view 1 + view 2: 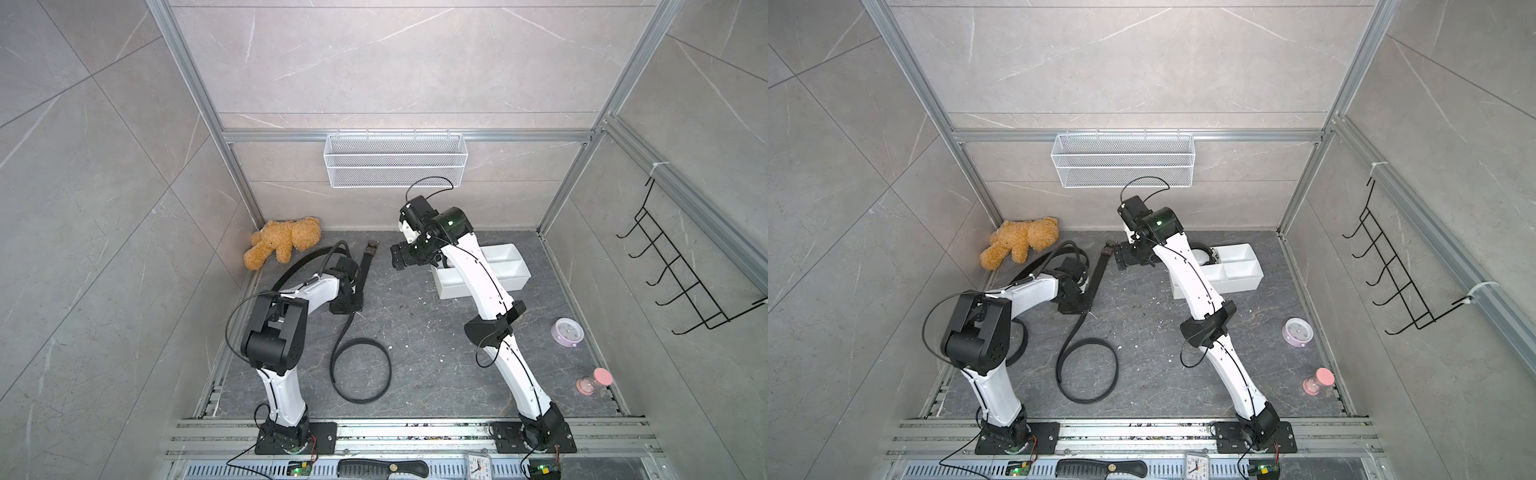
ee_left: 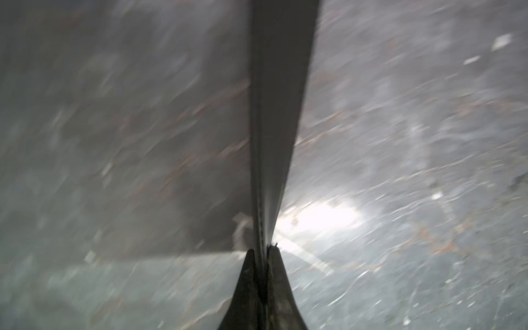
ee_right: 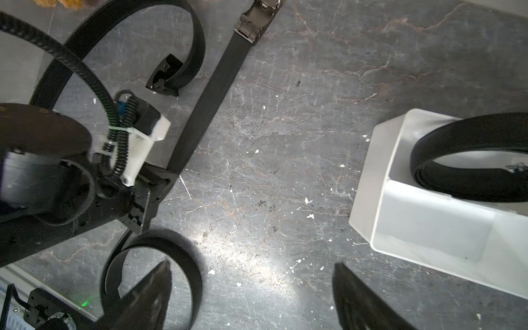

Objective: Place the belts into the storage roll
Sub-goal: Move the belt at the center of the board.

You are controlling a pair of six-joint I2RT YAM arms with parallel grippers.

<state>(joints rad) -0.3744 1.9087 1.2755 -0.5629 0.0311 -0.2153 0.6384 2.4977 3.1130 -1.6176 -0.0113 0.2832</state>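
Left tool (image 2: 264, 257) is clamped on the strap of the long belt (image 3: 217, 85), low over the table (image 1: 415, 332). The left wrist view is blurred, but the strap is seen pinched between both fingertips. The buckle (image 1: 372, 248) lies at the far end. The strap runs near from there, through the tool, into a loose loop flat on the table.

Right tool (image 3: 251, 300) is released, jaws wide, nothing held. It hangs above the table between the buckle and the tray (image 1: 1237, 284).

Coiled belt (image 3: 468, 160) is seated in the tray's far-left compartment. The other visible compartments hold nothing. The tray sits far right on the table and is partly covered by the right arm in both top views.

Curled belt (image 3: 198, 40) lies on the table at far left, near the teddy (image 1: 282, 243), partly under the left arm and outside the tray.
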